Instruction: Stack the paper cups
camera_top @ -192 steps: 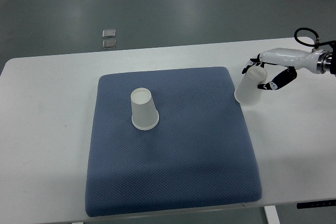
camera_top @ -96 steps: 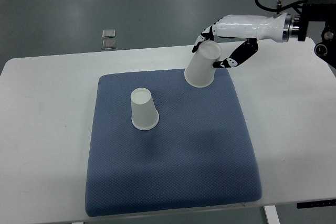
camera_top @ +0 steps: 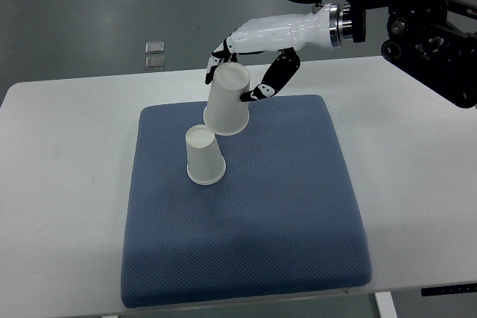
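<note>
Right hand (camera_top: pixel 250 72) pinches an upturned cup (camera_top: pixel 226 100) above and slightly right of the standing cup's (camera_top: pixel 203 156) closed base.

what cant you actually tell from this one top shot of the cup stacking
- Whether the held cup touches the cup on the mat: their outlines overlap in the steep top view, so height gap is unreadable.
- The right robot hand: part of its fingers is hidden behind the held cup.
- Two small objects on the floor: too small to identify.
- Left arm: out of frame.
- The table: cut off by the bottom and right edges.
</note>
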